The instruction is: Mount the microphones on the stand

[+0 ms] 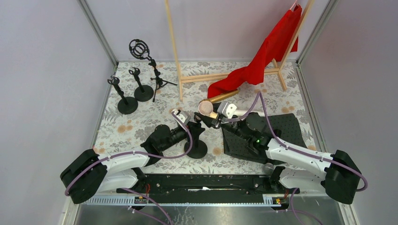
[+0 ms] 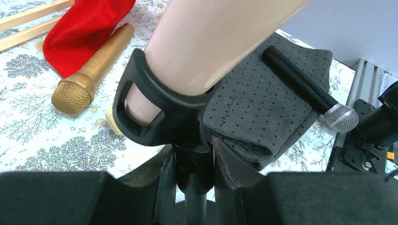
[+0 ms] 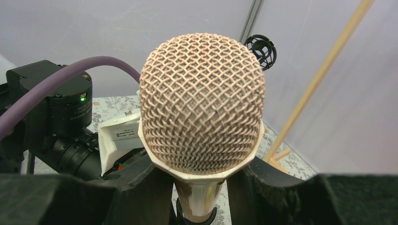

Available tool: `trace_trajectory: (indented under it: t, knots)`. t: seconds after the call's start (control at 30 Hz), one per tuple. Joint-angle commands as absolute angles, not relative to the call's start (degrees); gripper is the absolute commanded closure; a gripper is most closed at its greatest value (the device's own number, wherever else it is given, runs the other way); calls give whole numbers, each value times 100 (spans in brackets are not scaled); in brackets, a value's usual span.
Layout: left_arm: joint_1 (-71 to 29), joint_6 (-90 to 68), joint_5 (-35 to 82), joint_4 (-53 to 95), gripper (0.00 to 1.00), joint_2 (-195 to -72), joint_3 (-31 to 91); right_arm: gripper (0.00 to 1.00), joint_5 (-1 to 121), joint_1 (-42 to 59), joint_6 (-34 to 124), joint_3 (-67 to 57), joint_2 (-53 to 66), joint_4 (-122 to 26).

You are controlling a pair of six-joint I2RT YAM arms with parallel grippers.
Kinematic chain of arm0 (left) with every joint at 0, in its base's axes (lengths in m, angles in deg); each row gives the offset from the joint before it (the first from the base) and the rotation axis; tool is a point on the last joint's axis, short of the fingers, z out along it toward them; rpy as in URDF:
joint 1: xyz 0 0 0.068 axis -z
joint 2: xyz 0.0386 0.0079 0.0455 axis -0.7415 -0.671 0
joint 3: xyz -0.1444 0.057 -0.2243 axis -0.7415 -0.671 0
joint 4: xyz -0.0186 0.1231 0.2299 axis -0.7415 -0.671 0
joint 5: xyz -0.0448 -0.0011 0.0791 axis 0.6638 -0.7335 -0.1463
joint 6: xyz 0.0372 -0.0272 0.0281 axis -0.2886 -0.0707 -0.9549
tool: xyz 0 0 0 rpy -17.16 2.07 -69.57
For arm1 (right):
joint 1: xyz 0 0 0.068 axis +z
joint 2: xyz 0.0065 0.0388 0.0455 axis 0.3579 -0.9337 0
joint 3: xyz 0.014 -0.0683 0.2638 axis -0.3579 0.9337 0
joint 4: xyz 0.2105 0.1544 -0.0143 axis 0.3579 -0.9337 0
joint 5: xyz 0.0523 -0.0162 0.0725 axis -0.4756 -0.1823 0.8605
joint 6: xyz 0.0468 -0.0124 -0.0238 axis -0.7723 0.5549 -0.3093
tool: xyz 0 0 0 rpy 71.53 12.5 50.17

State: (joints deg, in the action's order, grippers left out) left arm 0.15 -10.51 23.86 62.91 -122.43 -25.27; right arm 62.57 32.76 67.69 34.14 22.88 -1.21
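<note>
Clip [image 2: 164, 96] on the desk stand [image 1: 196, 147] cradles the pink microphone [image 3: 202, 108], clamped by the right gripper [image 3: 199, 192]. The left gripper [image 2: 195, 173] grasps the stand's post. Gold microphone [image 2: 89, 70] lies beside red cloth [image 2: 84, 28], and black microphone [image 2: 305, 86] rests on grey mat [image 2: 263, 108].

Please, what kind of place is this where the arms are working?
Most likely a robotics lab test cell, not a real studio: plain walls framed by metal posts, a floral cloth as the work surface, and the left arm and right arm bolted to a rail.
</note>
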Motion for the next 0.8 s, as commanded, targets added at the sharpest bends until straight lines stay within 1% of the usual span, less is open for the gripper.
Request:
trace_trajectory:
  t: [0.0, 0.4, 0.77]
  knots:
    - [285, -1320, 2871, 6628, 100, -12294, -2485, 100, 5458, 3232, 6874, 3732, 1689, -1944]
    - [342, -1312, 2817, 6731, 100, -12222, -2620, 100, 5047, 3233, 6543, 3860, 1245, -1539]
    - [350, -1294, 2781, 6778, 100, -12147, -2713, 100, 5108, 3238, 6360, 4025, 887, -1194]
